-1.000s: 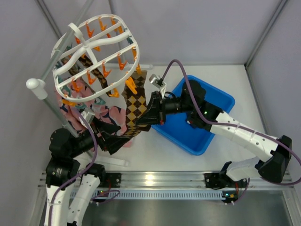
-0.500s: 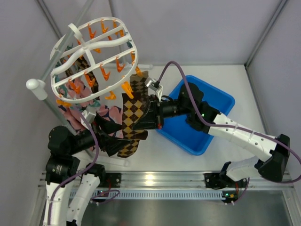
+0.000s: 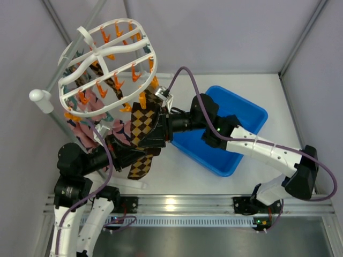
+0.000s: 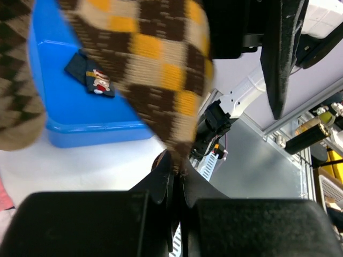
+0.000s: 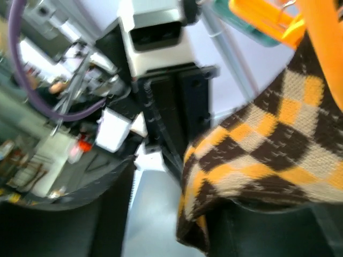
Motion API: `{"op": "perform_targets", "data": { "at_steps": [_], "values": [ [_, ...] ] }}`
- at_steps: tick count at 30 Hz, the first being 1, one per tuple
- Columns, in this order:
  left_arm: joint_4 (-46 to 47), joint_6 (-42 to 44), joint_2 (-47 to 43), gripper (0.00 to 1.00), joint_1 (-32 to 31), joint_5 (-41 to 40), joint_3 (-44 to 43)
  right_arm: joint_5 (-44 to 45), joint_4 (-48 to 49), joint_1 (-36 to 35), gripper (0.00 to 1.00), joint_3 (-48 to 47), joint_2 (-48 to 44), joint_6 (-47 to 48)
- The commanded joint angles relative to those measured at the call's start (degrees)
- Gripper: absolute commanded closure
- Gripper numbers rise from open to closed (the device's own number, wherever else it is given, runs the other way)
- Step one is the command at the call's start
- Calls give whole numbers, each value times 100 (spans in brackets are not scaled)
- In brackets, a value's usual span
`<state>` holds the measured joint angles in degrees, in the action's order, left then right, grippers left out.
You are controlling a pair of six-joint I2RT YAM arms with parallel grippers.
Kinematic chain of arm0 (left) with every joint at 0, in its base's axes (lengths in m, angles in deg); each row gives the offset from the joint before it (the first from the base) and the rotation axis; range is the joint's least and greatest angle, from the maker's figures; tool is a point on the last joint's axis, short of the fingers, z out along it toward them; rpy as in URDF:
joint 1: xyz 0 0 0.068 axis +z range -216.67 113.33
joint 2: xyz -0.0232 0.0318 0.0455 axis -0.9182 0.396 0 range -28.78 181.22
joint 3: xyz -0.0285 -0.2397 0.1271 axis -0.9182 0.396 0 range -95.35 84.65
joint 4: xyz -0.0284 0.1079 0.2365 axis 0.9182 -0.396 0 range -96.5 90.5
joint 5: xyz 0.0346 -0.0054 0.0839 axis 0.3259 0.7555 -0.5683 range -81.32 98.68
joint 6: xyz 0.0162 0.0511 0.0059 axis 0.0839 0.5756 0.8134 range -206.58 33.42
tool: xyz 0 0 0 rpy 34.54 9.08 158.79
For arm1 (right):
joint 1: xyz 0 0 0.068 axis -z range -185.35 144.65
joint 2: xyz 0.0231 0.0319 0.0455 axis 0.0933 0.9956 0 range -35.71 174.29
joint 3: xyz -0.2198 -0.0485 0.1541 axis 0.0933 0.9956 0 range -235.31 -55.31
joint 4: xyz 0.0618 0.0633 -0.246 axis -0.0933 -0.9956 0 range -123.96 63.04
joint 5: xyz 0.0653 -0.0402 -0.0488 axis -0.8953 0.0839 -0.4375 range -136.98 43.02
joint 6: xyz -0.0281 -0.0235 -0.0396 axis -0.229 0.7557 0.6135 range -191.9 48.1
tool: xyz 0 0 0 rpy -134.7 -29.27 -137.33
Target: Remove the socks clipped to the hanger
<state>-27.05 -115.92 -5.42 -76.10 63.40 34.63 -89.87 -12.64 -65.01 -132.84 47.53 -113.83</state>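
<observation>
The white oval hanger [image 3: 115, 22] with orange clips hangs at upper left on a pole. A brown-and-yellow checkered sock [image 3: 140, 122] hangs from an orange clip [image 5: 268, 16] at its near rim. My left gripper [image 4: 177, 163] is shut on the lower edge of that checkered sock [image 4: 161, 59]. My right gripper [image 5: 161, 227] is open; the same sock [image 5: 268, 144] lies draped over one of its fingers [image 5: 278, 230]. In the top view the right gripper [image 3: 154, 135] sits just above the left gripper [image 3: 134, 156]. Pink socks [image 3: 86, 131] still hang behind, partly hidden.
A blue bin [image 3: 252, 115] sits to the right under the right arm; a navy sock [image 4: 91, 75] with a small bear mark lies in it. The grey pole with its white knob [image 3: 40, 99] stands at the left. Both arms crowd under the hanger.
The right gripper carried the checkered sock leftward and opened its jaws. The left gripper, wide open before, has closed on the sock's lower edge. The hanger swung slightly.
</observation>
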Motion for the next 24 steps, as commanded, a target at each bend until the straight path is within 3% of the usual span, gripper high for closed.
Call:
{"op": "perform_targets", "data": {
  "at_steps": [1,2,4,5,8,15,24],
  "values": [
    [268,-290,-199,100,11,-110,10,939,-945,-125,47,-324,-324,780],
    [268,-335,-243,100,11,-163,10,1132,-1080,-134,38,-271,-431,896],
    [259,-484,-349,100,11,-207,10,1572,-1422,-134,37,-174,-730,1238],
    [268,-528,-375,100,11,-190,10,1896,-1685,-134,29,-191,-809,1362],
    [268,-643,-507,100,11,-207,-17,2232,-2126,-125,22,-340,-1011,1819],
    [259,-854,-692,100,11,-172,-8,2549,-3225,-55,20,-1525,-696,2663],
    [268,-942,-771,100,3,-32,-34,2321,-3463,209,20,-2379,-55,2936]
  ]
}}
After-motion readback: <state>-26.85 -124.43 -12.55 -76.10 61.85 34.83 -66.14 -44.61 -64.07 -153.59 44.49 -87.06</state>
